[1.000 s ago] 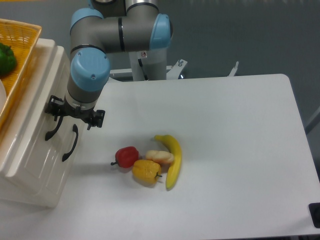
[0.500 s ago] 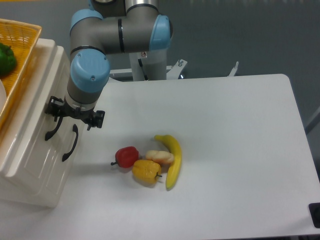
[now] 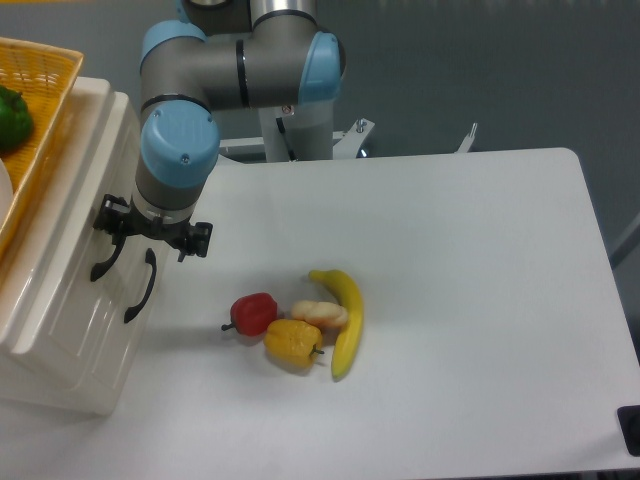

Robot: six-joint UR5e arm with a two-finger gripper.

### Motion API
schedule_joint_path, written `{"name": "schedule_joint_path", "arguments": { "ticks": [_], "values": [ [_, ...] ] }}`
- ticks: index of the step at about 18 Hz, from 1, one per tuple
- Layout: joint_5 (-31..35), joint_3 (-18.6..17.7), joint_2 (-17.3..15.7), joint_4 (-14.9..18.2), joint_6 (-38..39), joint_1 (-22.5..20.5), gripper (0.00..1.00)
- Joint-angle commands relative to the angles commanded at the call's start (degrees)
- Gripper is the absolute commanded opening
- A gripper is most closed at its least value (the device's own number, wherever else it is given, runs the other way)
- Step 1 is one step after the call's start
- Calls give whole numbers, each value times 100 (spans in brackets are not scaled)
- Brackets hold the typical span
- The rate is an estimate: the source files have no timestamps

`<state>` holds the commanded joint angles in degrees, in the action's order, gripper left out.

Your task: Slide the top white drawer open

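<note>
The arm [image 3: 230, 70] is grey tubing with light-blue joint caps, ending in a seemingly black hand [image 3: 150, 230].

Gripper [image 3: 118, 238] at the top white drawer's [image 3: 62, 215] handle [image 3: 108, 255].

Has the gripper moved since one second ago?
Hardly: the gripper has stayed almost still, at the top white drawer's handle.

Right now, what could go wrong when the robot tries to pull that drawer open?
The gripper sits right at the top white drawer's black handle, but its fingers are still open, so a weak hold might slip off. The lower handle is very close and could get snagged instead. A basket rests on top of the cabinet; a hard tug might shake it.
</note>
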<state>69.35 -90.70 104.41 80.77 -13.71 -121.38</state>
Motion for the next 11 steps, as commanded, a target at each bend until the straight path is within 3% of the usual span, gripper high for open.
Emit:
{"name": "schedule_joint_path", "arguments": {
  "ticks": [11],
  "values": [
    [281, 9, 0, 18, -9, -70, 100]
  ]
}}
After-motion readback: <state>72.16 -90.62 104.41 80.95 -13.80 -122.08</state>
